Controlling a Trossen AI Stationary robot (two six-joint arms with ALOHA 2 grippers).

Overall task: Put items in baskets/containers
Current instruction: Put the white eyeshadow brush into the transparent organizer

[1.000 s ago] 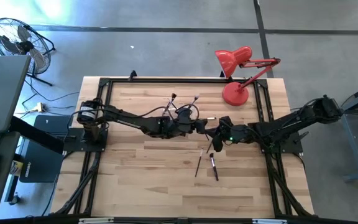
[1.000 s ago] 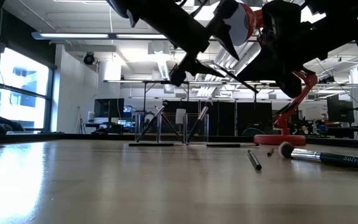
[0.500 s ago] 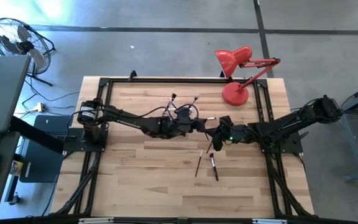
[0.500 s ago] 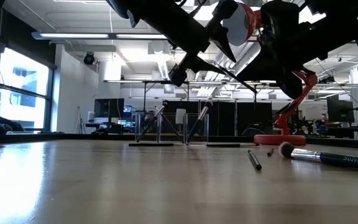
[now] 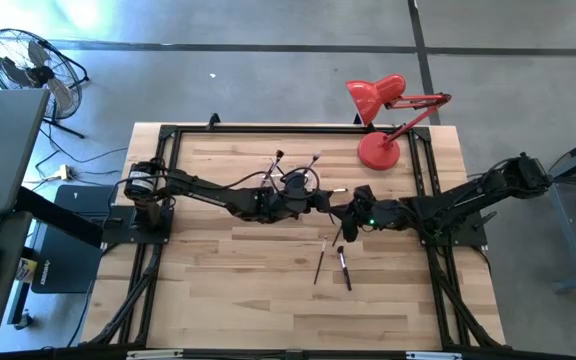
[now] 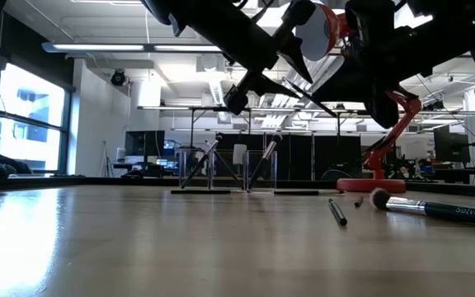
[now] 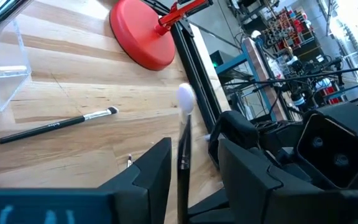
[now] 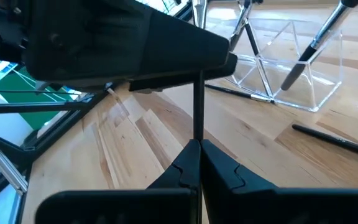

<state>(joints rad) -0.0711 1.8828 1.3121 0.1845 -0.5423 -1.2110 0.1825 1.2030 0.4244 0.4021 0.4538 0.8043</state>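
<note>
Meeting above the middle of the tabletop (image 5: pixel 218 300), the two arms are sharing one makeup brush (image 7: pixel 183 124). The right tool (image 8: pixel 196 146) is pinching the brush's dark handle with its fingers fully closed on it. The left tool (image 7: pixel 194 163) is straddling the same brush, its fingers partly apart on either side of the shaft; whether they are touching it cannot be told. In the high view the left tool (image 5: pixel 318 203) is sitting just at 9 o'clock of the right tool (image 5: pixel 343 225), close together.

The clear holder (image 8: pixel 297 68) is standing at about 11 o'clock from the meeting point, just beside the left arm, with several brushes (image 8: pixel 309 50) leaning tilted inside it. One loose brush (image 7: pixel 58 124) is lying flat on the wood beside the holder. Two more loose brushes (image 5: pixel 333 265) are lying at 6 o'clock of the tools, a little apart from them.

The red desk lamp (image 5: pixel 378 150) is occupying the corner at 1 o'clock, near the far edge. Bare wood is stretching toward 6 and 8 o'clock, up to the black frame rails (image 5: pixel 148 270) along the left and right edges.
</note>
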